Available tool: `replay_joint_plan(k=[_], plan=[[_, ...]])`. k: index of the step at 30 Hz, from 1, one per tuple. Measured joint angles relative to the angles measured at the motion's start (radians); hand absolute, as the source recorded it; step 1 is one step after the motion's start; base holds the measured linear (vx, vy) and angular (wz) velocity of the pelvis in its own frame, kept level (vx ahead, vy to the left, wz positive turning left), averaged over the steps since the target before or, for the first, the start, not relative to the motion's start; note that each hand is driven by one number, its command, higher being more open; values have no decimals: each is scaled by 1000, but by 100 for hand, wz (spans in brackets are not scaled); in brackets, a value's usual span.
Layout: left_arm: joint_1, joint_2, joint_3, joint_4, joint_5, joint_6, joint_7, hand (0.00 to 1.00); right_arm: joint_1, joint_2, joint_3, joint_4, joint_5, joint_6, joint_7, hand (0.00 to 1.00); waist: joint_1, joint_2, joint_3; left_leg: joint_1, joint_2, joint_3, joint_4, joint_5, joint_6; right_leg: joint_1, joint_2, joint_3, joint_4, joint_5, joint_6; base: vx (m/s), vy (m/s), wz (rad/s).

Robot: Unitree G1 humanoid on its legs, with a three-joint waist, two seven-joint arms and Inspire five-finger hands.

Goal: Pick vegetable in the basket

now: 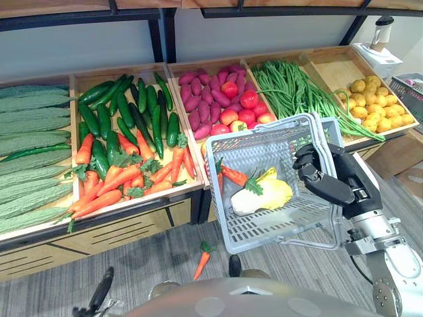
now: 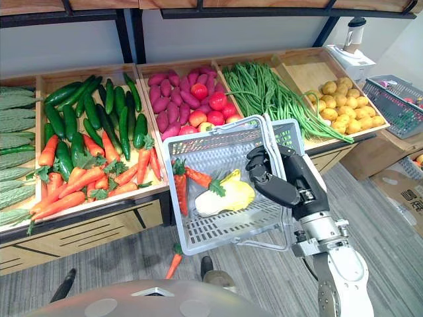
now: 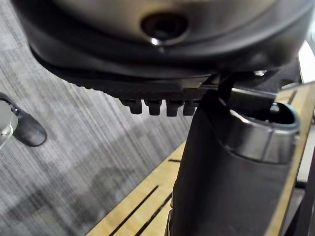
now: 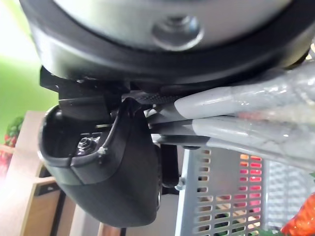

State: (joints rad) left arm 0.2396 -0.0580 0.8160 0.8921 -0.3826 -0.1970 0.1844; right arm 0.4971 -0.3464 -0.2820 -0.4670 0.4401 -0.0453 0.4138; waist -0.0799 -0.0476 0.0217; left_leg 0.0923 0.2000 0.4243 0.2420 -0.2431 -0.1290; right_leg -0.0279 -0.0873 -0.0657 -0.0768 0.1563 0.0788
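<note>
Left eye view: the grey basket (image 1: 254, 148) hangs in front of the display stand (image 1: 152, 208), at about 3 o'clock from the carrot pile (image 1: 112, 181). The right hand (image 1: 324, 175) has its fingers curled round the two basket handles (image 4: 246, 115) and carries it, tilted toward the robot. Inside the basket lie a carrot (image 1: 234, 176) and a pale yellow leafy vegetable (image 1: 264, 197), touching each other, and a second carrot stands against the wall at 9 o'clock. One more carrot (image 1: 202, 261) lies on the floor (image 1: 165, 257), at about 7 o'clock from the basket.

The left hand (image 3: 221, 196) is low, near the floor, away from the stand; I cannot tell how its fingers are set.

I judge that the picking is in the middle: some vegetables are already in the basket, and no vegetable is in a hand now. The next move probably calls for the left hand to rise toward the stand, at 10 o'clock from the basket, and close on a vegetable there, for example a carrot or a cucumber (image 1: 125, 109). The right hand must keep the basket steady, because its tilt could let the contents slide.
</note>
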Motion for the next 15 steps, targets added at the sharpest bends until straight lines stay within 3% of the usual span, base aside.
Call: replay_joint_plan(k=[6, 15], plan=[[-10, 0, -107, 0, 21, 0, -35, 100, 13, 19, 0, 0, 18, 0, 0, 0, -7, -1, 20, 2, 2, -3, 9, -7, -2, 5, 3, -3, 2, -6, 2, 3, -2, 2], [5, 1, -108, 0, 62, 0, -31, 100, 52, 74, -61, 0, 58, 1, 11, 0, -12, -1, 35, 2, 29, 40, 127, -84, 10, -23, 16, 52, 94, -41, 19, -37, 40, -16]])
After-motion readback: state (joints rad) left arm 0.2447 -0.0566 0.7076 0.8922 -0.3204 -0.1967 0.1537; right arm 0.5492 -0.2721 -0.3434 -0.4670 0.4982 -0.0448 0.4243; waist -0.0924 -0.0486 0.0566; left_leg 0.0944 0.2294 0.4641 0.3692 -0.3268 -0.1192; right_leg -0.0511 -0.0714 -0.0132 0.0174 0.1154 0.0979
